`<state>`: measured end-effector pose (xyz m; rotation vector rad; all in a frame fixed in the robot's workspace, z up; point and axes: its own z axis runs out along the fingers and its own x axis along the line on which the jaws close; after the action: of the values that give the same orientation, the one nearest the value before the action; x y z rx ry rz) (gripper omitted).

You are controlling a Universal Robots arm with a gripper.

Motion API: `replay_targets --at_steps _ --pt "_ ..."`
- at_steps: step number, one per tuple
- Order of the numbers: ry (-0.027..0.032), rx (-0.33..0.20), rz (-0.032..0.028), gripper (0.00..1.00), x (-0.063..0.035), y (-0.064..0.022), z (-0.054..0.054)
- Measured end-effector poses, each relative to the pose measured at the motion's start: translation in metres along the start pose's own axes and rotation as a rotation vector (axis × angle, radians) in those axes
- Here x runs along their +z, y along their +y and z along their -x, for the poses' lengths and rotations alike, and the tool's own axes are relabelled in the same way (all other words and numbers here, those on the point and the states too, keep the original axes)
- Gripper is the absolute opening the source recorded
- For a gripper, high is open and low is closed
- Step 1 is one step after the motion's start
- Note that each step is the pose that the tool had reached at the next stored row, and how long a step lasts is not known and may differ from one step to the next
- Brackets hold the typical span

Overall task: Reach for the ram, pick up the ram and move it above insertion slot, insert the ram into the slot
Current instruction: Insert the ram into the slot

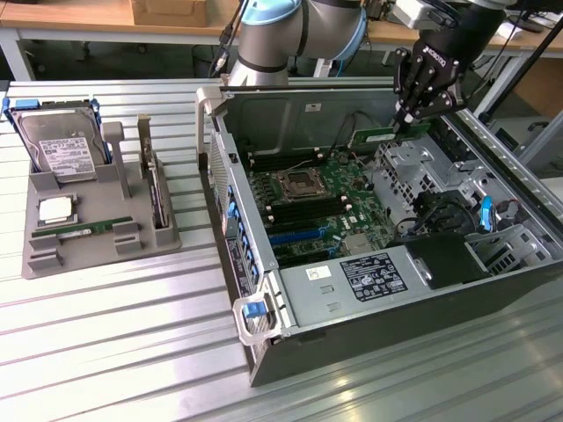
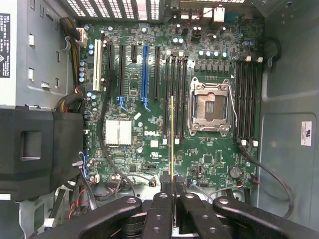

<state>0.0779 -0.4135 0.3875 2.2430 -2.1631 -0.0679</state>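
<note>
Green and thin, the ram (image 2: 172, 139) hangs edge-down between your fingers (image 2: 160, 204), which are closed almost fully and pinch it near its middle. It is inside the open computer case (image 1: 352, 343), up over the motherboard (image 2: 149, 149) and touching nothing below.

The step in hand looks like the carry to the slot (image 2: 177, 94). In the wrist view the stick's edge runs the same way as the bank of black slots beside the processor socket (image 2: 209, 107), on the side towards the blue socket (image 2: 145, 74). So the heading already looks good. What seems off is position along that line: the stick overlaps only one end of the bank, so it probably needs to travel lengthwise.

- Hold the stick upright – a lean would put one corner down first.
- Pick one slot and centre the edge over it; they lie close together, so a small sideways slip would land you in the neighbour.
- Watch the pale wire (image 2: 232, 107) beside the socket.
- I cannot tell whether the end clips are open – check them.
</note>
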Motion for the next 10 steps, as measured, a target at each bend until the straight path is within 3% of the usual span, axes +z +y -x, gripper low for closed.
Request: replay_targets --at_steps 10 --pt "-0.0001 0.0 0.0 0.12 0.0042 0.006 0.0002"
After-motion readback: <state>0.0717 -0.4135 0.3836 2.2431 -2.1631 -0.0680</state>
